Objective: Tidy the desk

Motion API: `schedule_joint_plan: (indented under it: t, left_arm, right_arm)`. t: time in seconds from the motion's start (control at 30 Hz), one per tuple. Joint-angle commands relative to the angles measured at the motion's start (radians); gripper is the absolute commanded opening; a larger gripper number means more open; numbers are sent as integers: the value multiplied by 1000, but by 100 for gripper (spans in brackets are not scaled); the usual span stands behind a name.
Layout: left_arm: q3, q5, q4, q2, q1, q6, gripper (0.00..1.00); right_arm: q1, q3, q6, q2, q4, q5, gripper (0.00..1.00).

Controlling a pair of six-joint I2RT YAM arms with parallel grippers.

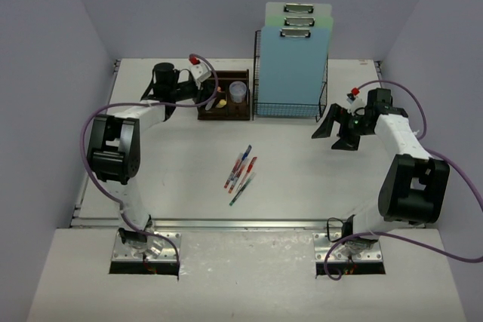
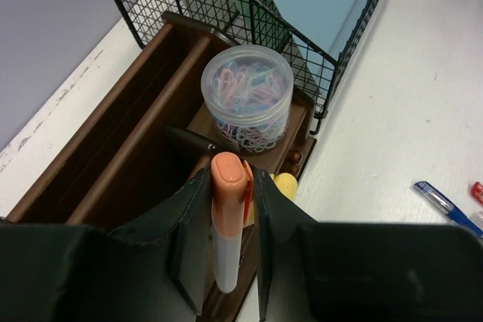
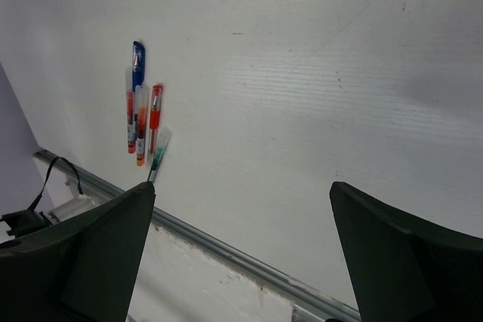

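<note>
Claw on my left (image 2: 229, 186) grips orange-capped marker (image 2: 228, 224) narrowly over brown organizer (image 2: 128, 141); my right claw (image 3: 241, 194) stands wide, empty, above desk (image 3: 339, 73). Marker's lower end visible.

Clipboards (image 1: 294, 58) upright in wire rack (image 1: 290, 111)

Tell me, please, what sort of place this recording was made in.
Probably a robot lab cell staged as an office: plain walls box in a white desk, the left arm and right arm are bolted at its edge, and clipboards and pens serve as props.
</note>
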Motion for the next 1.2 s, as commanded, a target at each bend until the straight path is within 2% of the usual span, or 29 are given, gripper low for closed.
schedule_joint_plan:
  t: [0.0, 0.33, 0.43, 0.53, 0.63, 0.73, 0.77, 0.9, 0.97, 1.07, 1.17]
  left_arm:
    - [59, 29, 71, 25, 12, 61, 0]
    - [63, 33, 52, 38, 12, 108, 1]
    - [64, 31, 27, 42, 12, 135, 9]
    - [67, 30, -11, 42, 12, 158, 28]
    - [75, 30, -21, 31, 13, 128, 37]
    - [107, 30, -24, 14, 12, 58, 41]
    - [114, 30, -17, 0, 12, 9, 46]
    - [146, -25, -30, -73, 3, -114, 47]
    - [192, -82, -102, -97, -5, -175, 47]
    - [367, -174, -353, -92, -11, -269, 47]
    - [459, -262, -680, -107, -33, -278, 44]
  right_arm:
    - [-4, 43, -22, -13, 11, -31, 99]
    - [-2, 33, -27, -9, 12, -52, 99]
    - [-3, 39, -29, -9, 10, -53, 99]
    - [-3, 45, -33, -13, 5, -55, 99]
    - [-2, 50, -33, -15, 5, -61, 99]
    - [-3, 51, -32, -21, 5, -65, 99]
    - [-2, 51, -32, -23, 6, -63, 99]
    - [0, 53, -34, -41, 10, -60, 99]
    - [2, 54, -35, -47, 11, -56, 99]
    - [8, 53, -42, -60, 13, -49, 99]
    - [14, 40, -52, -78, 25, -27, 99]
